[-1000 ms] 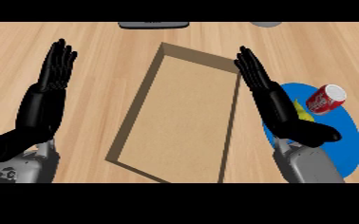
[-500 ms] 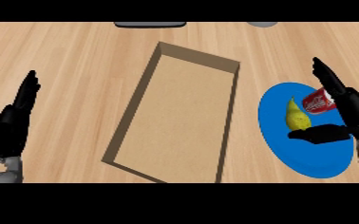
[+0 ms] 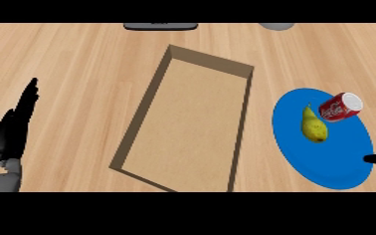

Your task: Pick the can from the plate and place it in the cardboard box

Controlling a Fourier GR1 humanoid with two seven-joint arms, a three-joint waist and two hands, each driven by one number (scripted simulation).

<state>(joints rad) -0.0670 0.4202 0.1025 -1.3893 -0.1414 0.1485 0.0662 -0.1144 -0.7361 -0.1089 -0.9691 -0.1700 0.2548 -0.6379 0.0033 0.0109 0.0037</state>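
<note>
Lettering on the can was what you would have noticed first: a white script logo ran along its red side, in the style of a cola brand, though you could not have read the words letter by letter. The can lay tipped on its side on the blue plate, near the plate's upper right rim, with its pale silver end facing up and to the right. Just beside it, to its left, a yellow pear lay on the same plate, stem end pointing up; the two looked close to touching, but you could not tell whether they did.

You had the cardboard box open in the middle of the wooden counter, set at a slant, with only its bare brown floor showing inside. The plate sat just to the right of the box, apart from it.

Your left hand rested at the view's left edge, fingers straight and pointing up, holding nothing. Of your right hand only a small black tip showed at the right edge over the plate's rim, so you could not tell how its fingers stood.

At the top edge you saw a dark flat object and a grey rounded object, both cut off.
</note>
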